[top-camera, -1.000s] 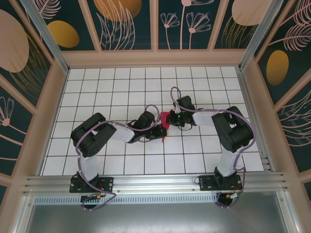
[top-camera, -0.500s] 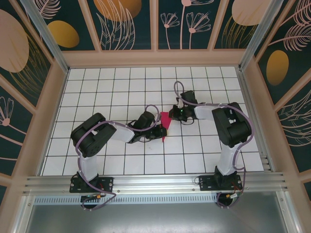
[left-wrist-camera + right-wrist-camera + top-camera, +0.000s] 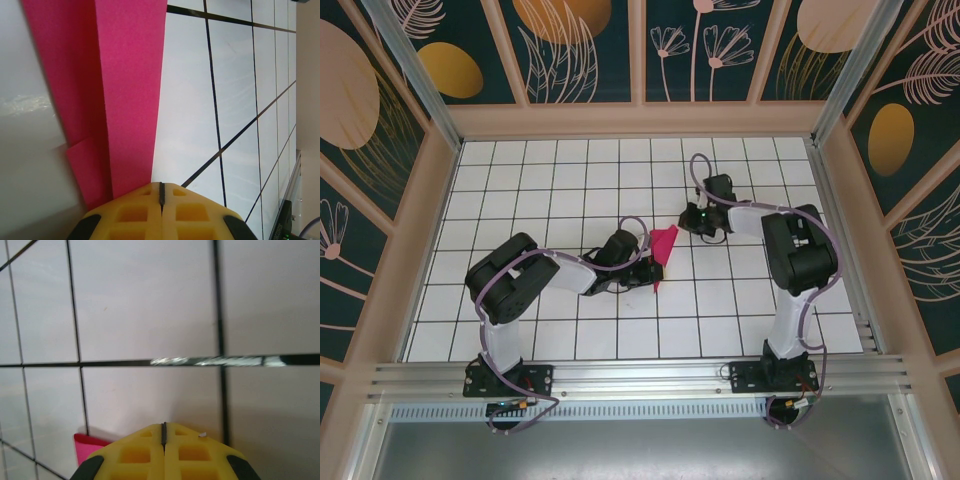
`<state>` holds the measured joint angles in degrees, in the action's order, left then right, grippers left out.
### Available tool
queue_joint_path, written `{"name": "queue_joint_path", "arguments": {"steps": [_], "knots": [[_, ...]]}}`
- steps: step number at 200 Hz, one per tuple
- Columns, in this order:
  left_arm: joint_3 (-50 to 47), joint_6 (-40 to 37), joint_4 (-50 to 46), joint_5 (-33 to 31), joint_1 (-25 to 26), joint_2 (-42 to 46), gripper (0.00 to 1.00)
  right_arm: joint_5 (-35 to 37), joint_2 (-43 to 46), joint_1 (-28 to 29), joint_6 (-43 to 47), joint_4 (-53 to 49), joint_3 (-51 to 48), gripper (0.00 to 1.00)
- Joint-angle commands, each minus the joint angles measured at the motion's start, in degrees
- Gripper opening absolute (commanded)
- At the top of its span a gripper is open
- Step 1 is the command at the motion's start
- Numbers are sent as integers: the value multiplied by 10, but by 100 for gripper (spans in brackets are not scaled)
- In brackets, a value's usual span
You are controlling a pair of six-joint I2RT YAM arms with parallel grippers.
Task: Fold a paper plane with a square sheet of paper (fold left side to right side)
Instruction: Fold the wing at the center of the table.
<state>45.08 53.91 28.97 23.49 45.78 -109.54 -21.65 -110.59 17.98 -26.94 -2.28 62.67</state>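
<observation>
The right gripper [image 3: 688, 224], shut and empty, has withdrawn toward 1 o'clock off the paper [image 3: 664, 243], indicating a finished crease; the shut left gripper [image 3: 653, 268] pins the fold.

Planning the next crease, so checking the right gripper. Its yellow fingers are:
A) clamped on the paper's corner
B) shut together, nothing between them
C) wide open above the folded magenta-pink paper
B: on the right gripper the yellow fingers meet at a thin seam, and the folded magenta-pink paper lies off to their side.
</observation>
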Motion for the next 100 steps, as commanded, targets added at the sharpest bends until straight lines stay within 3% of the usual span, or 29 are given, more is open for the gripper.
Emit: {"name": "queue_joint_path", "arguments": {"steps": [1, 45, 100], "knots": [[-26, 2, -90, -13, 6, -11, 0, 35, 59, -5, 18, -15, 0, 4], [-23, 1, -95, -17, 6, -7, 0, -17, 142, 37, -17, 27, -91, 4], [-21, -2, -100, -21, 6, -2, 0, -51, 87, 93, -69, 86, -111, 4]]}}
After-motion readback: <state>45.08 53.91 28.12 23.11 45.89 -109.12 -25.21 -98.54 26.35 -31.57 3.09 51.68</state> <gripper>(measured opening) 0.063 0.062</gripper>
